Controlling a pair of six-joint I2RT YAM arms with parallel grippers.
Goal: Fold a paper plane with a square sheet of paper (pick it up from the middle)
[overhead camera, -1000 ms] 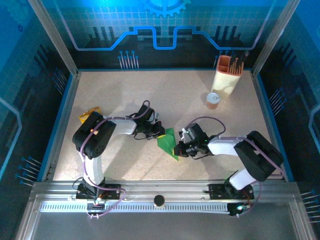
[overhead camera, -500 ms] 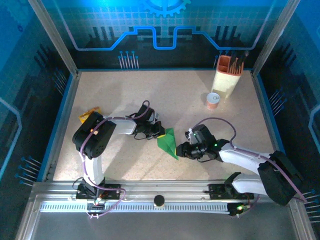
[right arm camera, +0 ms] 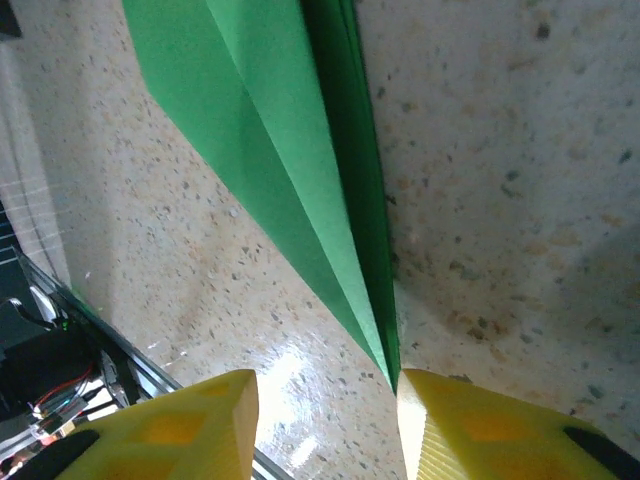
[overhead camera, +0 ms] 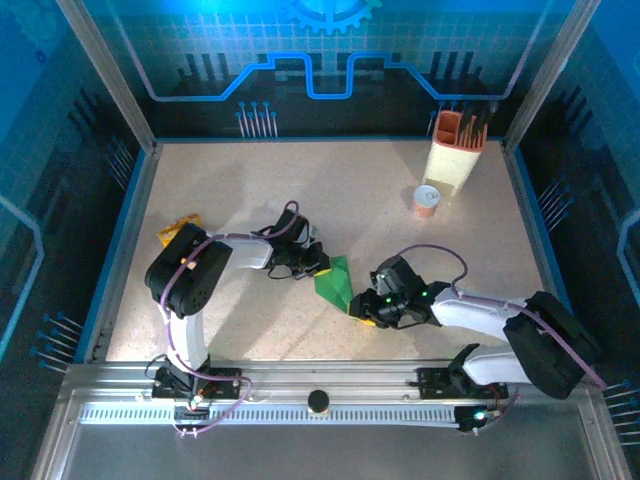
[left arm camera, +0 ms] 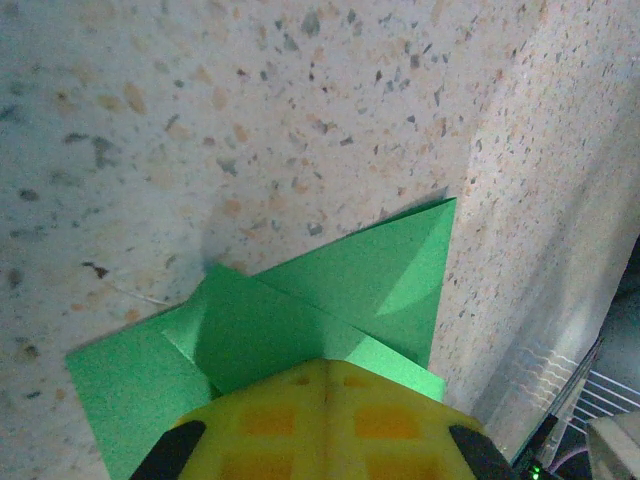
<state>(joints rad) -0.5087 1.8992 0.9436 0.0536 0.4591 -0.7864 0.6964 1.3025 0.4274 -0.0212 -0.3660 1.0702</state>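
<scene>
While pressed together, bears with the left hand (left arm camera: pixel 325 392) down on the wide end of the paper (left arm camera: pixel 300 320); cannot tell whether pinching or only pressing. Shows folded flaps fanning out ahead of those tips. Stands spread at the right hand (right arm camera: pixel 325 400), straddling the paper's narrow point, close against one finger. Lies flat on the bench (overhead camera: pixel 300 190), mid-front, between both hands. Farther off: yellow packet (overhead camera: pixel 180 228) at left, holder (overhead camera: pixel 455 150) and cup (overhead camera: pixel 427 200) far right.
</scene>
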